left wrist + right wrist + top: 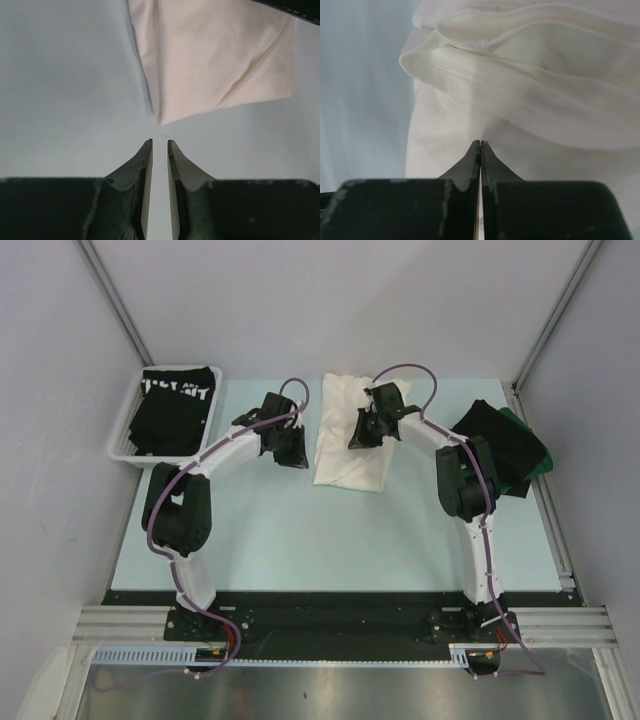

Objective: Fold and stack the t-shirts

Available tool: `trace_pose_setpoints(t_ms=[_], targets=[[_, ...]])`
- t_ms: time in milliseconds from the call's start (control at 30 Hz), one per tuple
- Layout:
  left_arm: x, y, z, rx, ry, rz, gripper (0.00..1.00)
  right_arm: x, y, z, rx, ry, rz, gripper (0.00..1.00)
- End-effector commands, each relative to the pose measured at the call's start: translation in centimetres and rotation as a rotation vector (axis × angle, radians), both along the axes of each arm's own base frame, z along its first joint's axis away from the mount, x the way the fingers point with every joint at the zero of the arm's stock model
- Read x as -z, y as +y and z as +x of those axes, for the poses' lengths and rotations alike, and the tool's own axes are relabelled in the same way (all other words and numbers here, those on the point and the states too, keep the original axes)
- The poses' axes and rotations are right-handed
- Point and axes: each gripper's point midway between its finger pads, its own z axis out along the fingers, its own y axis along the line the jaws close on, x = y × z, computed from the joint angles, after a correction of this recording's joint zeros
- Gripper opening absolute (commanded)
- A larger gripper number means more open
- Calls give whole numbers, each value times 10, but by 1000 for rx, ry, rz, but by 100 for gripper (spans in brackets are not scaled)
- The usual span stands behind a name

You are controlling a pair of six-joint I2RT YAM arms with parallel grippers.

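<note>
A folded white t-shirt [348, 445] lies in the middle of the table, plain side up; no print shows. My right gripper [360, 433] hovers over its middle, shut with nothing between the fingers; in the right wrist view [480, 142] the tips point at its layered hem folds [520, 85]. My left gripper [296, 455] sits just left of the shirt, jaws a narrow gap apart and empty. In the left wrist view [160, 142] a corner of the white t-shirt [215, 60] lies just ahead of the tips. A black t-shirt [492, 440] lies over a dark green one [538, 455] at the right.
A white mesh basket [122, 435] at the far left holds a black t-shirt with white lettering [178, 405]. Grey walls close in on both sides, and a metal rail [545, 500] runs along the table's right edge. Pale blue table surface [330, 540] lies between the arms.
</note>
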Motion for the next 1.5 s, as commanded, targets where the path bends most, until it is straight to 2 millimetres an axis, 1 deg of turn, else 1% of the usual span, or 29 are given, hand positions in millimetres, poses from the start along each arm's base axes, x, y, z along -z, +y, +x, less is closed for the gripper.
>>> trace_pose_setpoints(t_ms=[0,67,100,167,300,400,567,700,733,800,833,867,933,967,1000,1100,1200,1300,1333,1367,1467], targets=[[-20,-2,4,21,-62,-30,23,-22,5,8,4,-61,28,0],[-20,-1,4,25,-61,-24,23,-22,3,13,10,-67,25,0],[-21,-1,5,25,-64,-22,22,-18,2,15,13,-64,22,0],[-20,-1,5,28,-63,-19,22,-18,1,20,15,-69,25,0],[-19,0,5,31,-59,-13,22,-3,0,26,12,-48,10,0],[-19,1,6,32,-65,-8,22,4,0,29,6,-41,5,0],[-18,2,6,33,-61,-2,22,7,0,37,5,-48,-1,0],[-18,2,8,33,-61,2,22,-1,0,49,8,-85,-6,0],[-18,2,8,34,-62,2,22,-10,-1,57,15,-108,0,0],[-17,2,8,35,-59,2,22,-8,-4,64,21,-107,-2,0],[-15,2,8,34,-55,5,22,-12,-4,67,21,-117,0,0],[-15,2,8,34,-53,6,22,-16,-7,76,29,-134,2,0],[-14,2,8,32,-53,6,22,-17,-10,81,35,-140,-2,0],[-14,2,8,33,-53,5,22,-24,-13,88,43,-160,2,0],[-14,2,7,33,-51,6,22,-20,-17,90,47,-153,-1,0],[-12,3,6,32,-49,8,22,-22,-26,97,63,-161,-5,0],[-12,4,6,31,-49,9,22,-23,-32,100,72,-166,-7,0],[-11,4,5,30,-47,9,22,-27,-32,98,68,-163,-2,0],[-12,3,5,32,-49,5,22,-37,-32,97,66,-175,4,0],[-12,3,5,32,-49,5,22,-42,-31,96,67,-179,15,0],[-12,3,4,32,-46,3,22,-67,-22,86,51,-204,42,0]])
